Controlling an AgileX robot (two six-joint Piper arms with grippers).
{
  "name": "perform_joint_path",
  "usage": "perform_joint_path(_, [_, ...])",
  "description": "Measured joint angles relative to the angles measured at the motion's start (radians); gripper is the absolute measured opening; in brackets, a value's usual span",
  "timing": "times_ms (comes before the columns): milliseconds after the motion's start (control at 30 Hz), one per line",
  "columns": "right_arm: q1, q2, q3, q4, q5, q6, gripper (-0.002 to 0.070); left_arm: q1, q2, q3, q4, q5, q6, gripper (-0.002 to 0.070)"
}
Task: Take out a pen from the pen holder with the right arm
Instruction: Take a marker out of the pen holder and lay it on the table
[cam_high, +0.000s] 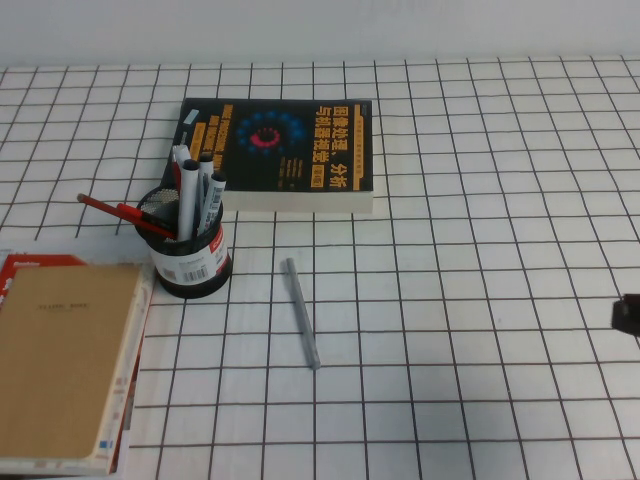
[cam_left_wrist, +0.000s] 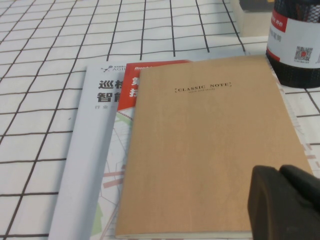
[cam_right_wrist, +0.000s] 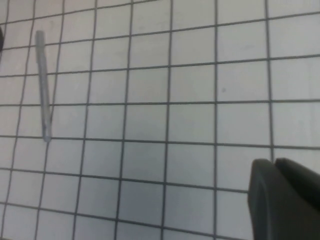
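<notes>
High view: the right end effector (cam_high: 627, 316) is a dark lump at the right edge of the tabletop (cam_high: 480, 180), clenched shut on nothing. A slim grey pen (cam_high: 301, 312) lies flat near the middle of the white, black-gridded surface. It is just beside the pen holder (cam_high: 192, 262), a black mesh cylinder with a white label, which stands toward the left edge.

Left wrist view: the matte black left end effector (cam_left_wrist: 281, 172) is clenched and empty above a tan, card-covered notebook (cam_left_wrist: 200, 150).

Right wrist view: the right end effector sits well apart from the pen, touching nothing.
</notes>
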Motion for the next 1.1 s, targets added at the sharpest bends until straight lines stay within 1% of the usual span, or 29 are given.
perform_joint_path(233, [0.249,0.166,-0.12,0.008,-0.116,0.004,-0.0016,0.0,0.0,0.0,0.0,0.0,0.0,-0.0004])
perform_joint_path(400, [0.438,0.285,-0.207,0.032,-0.237,0.002,-0.0016,0.0,0.0,0.0,0.0,0.0,0.0,-0.0004])
perform_joint_path(500, [0.52,0.339,-0.256,0.038,-0.294,0.001,-0.0016,0.0,0.0,0.0,0.0,0.0,0.0,-0.0004])
perform_joint_path(700, [0.619,0.407,-0.32,0.068,-0.365,-0.003,-0.0015,0.0,0.0,0.0,0.0,0.0,0.0,-0.0004])
perform_joint_path(800, [0.651,0.425,-0.327,0.08,-0.427,-0.003,-0.0001,0.0,0.0,0.0,0.0,0.0,0.0,-0.0004])
perform_joint_path(900, [0.689,0.438,-0.327,0.084,-0.525,-0.003,0.0039,0.0,0.0,0.0,0.0,0.0,0.0,-0.0005])
perform_joint_path(1100, [0.762,0.477,-0.327,0.087,-0.733,-0.003,0.0142,0.0,0.0,0.0,0.0,0.0,0.0,-0.0004])
